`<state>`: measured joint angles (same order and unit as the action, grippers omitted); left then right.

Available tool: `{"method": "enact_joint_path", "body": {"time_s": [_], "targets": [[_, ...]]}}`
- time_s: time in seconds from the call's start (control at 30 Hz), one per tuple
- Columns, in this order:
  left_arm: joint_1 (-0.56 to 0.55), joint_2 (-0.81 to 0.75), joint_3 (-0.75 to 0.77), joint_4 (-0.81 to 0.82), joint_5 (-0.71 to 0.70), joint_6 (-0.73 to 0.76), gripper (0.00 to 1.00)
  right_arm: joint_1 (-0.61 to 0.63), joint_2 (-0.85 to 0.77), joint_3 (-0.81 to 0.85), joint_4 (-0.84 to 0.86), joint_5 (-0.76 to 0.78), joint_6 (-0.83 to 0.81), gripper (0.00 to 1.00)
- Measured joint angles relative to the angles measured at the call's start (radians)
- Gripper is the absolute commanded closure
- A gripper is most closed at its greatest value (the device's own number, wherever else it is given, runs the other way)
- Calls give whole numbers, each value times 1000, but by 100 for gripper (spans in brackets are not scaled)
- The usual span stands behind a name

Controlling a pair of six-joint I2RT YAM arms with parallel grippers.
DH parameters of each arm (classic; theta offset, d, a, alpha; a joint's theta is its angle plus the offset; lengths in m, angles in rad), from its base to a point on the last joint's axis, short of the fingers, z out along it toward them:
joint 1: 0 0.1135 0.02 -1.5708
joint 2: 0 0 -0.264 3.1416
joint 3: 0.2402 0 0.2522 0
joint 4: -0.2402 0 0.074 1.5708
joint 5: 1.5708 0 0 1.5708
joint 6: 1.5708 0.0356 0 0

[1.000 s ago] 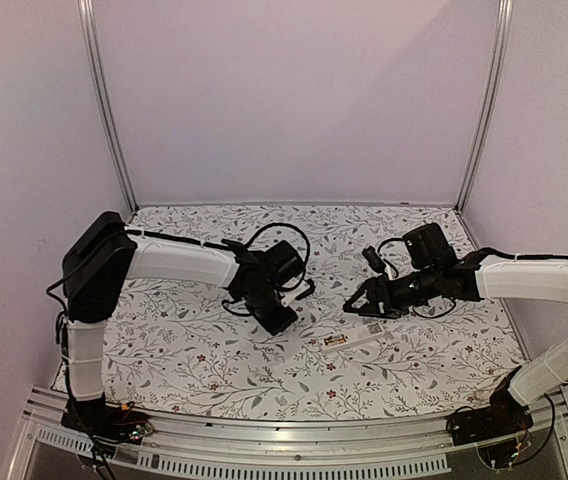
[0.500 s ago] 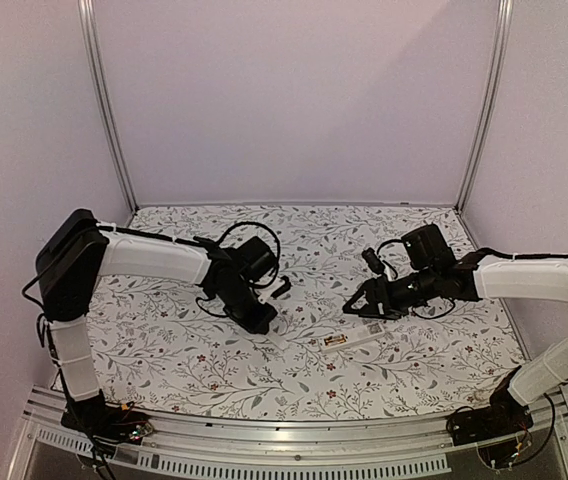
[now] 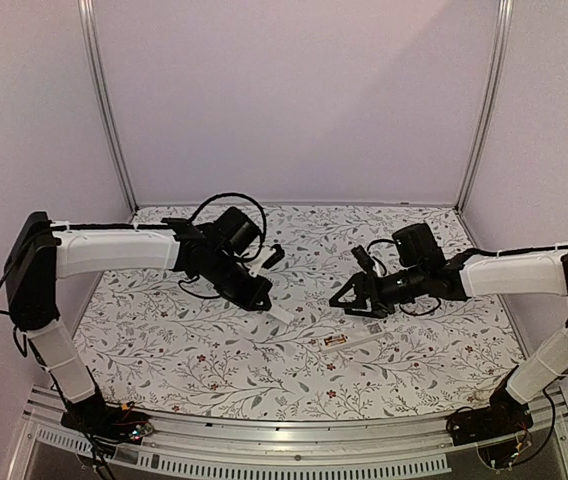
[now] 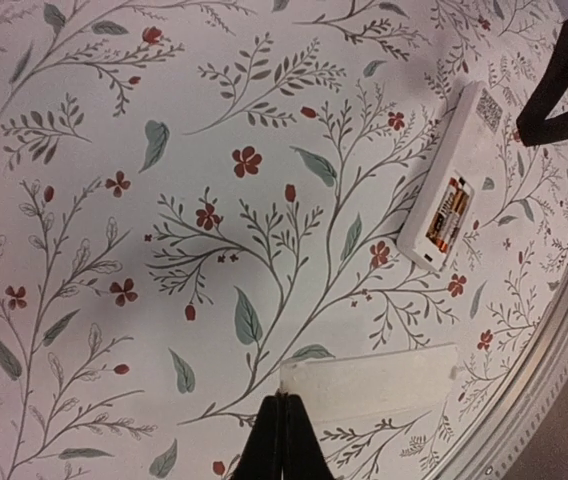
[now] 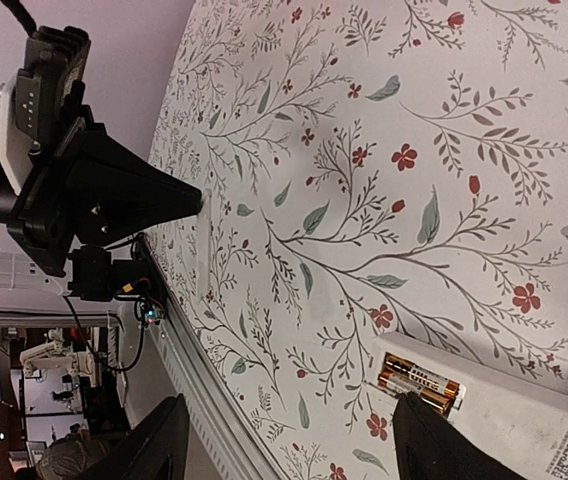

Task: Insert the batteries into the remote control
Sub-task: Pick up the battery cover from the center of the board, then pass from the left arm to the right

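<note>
The left arm (image 3: 114, 252) stretches long and nearly level from its raised elbow, and the black wrist sits just behind the left pincer (image 3: 260, 300), which slopes downward with its tips at the lowest point. Its fingers (image 4: 267, 448) are pressed flat together, with no gap between them. Opposite and well apart, the right pincer (image 3: 349, 298) points back toward the left one, its fingers (image 5: 159, 450) spread wide. Behind it the right arm (image 3: 514, 272) runs level, then folds down sharply at the elbow.
</note>
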<state>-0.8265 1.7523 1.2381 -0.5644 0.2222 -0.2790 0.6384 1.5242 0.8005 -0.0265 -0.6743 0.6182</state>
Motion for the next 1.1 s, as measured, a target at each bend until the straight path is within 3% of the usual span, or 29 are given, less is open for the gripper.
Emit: {"method": "enact_joint_path", "body": {"time_s": [0.27, 0.6, 0.8, 0.93, 1.0, 1.03, 1.1], "targets": [[-30, -10, 36, 18, 1, -42, 100, 57, 71, 71, 99, -29, 84, 33], [-69, -15, 57, 37, -9, -69, 100, 101, 166, 125, 164, -42, 163, 45], [-74, -23, 57, 49, -13, -71, 100, 144, 203, 144, 194, -49, 193, 71], [-78, -30, 57, 60, -14, -70, 100, 150, 217, 145, 224, -67, 222, 94], [-80, -35, 57, 66, -14, -69, 100, 151, 217, 145, 238, -71, 230, 100], [-80, -39, 56, 69, -15, -68, 98, 151, 217, 145, 245, -74, 235, 100], [-80, -48, 54, 74, -16, -65, 80, 151, 217, 145, 255, -81, 238, 100]]}}
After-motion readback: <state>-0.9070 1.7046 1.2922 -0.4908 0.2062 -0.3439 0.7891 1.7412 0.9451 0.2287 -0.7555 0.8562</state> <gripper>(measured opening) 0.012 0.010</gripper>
